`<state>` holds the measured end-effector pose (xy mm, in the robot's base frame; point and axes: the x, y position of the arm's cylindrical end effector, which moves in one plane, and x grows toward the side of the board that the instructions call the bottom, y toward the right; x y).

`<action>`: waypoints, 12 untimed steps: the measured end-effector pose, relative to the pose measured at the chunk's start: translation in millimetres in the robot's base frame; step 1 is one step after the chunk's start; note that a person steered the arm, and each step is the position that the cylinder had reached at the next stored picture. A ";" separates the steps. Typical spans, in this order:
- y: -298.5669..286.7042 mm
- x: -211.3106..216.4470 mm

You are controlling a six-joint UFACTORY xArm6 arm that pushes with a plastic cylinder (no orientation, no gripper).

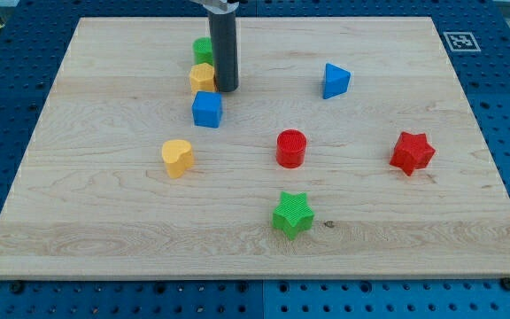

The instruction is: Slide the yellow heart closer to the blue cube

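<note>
The yellow heart (177, 158) lies left of the board's middle. The blue cube (207, 109) sits above it and a little to its right, a short gap apart. My tip (227, 89) is at the end of the dark rod, just above and to the right of the blue cube and right beside a yellow block (202, 78). The tip is well away from the yellow heart.
A green block (203, 50) sits just above the yellow block. A blue triangular block (335, 81) is at the upper right. A red cylinder (291, 148) is in the middle, a red star (412, 152) at the right, a green star (292, 213) near the bottom.
</note>
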<state>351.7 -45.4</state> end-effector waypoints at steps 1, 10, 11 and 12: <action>7.0 19.6; -80.4 167.8; -90.8 167.8; -102.7 165.6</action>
<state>517.4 -148.1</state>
